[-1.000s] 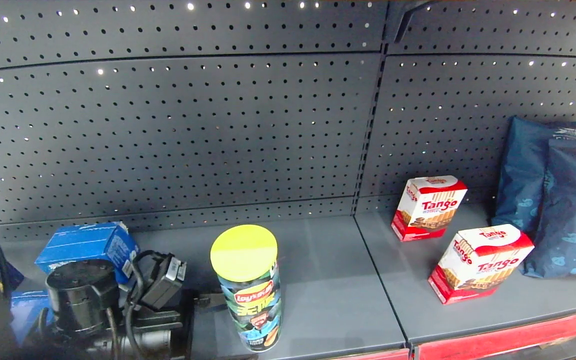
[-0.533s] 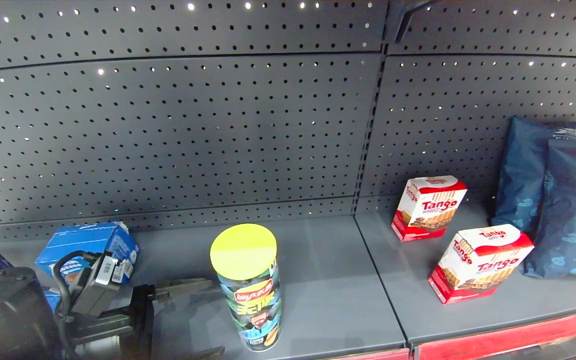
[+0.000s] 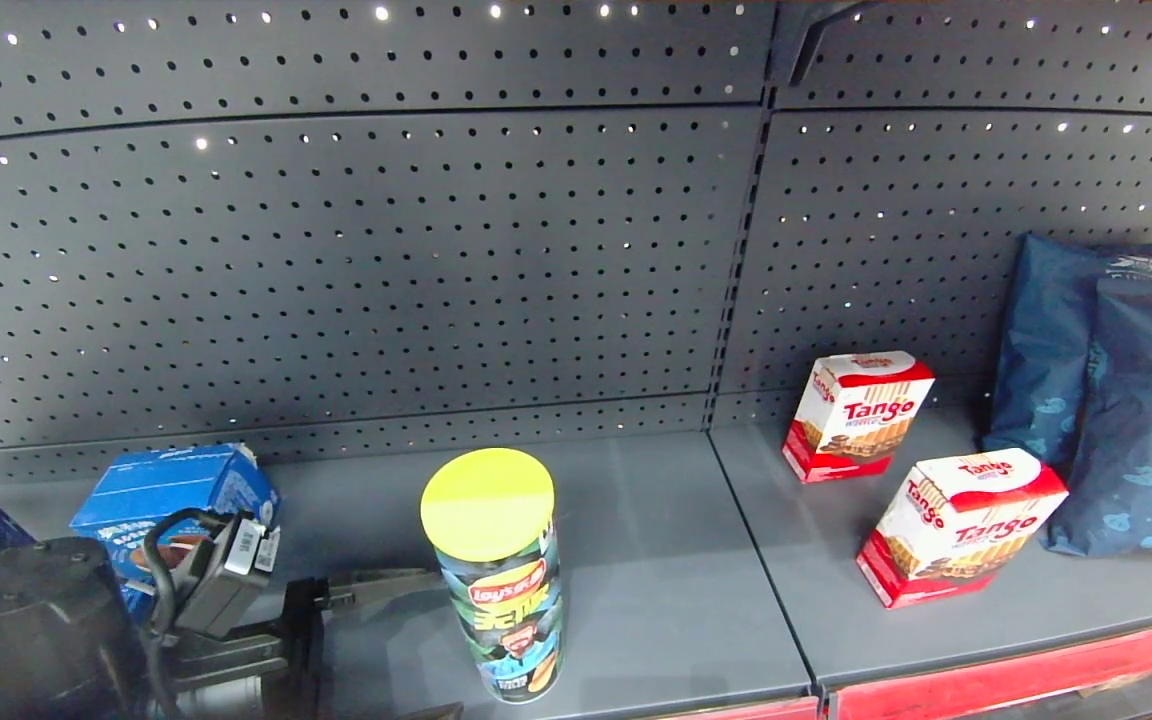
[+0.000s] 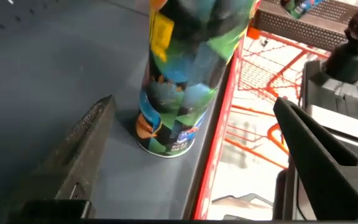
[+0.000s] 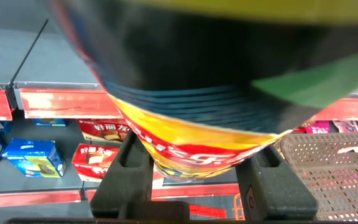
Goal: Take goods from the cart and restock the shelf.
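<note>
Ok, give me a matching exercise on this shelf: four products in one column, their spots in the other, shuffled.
1 chips can
2 blue box
3 wafer boxes
4 dark blue bags

A standing at the far right
B left end, near the back panel
C upright at the front edge
D two, just right of the shelf seam

Pairs: 1-C, 2-B, 3-D, 4-A

Logo print on rear red-white box, front red-white box & chip can; txt not read off.
</note>
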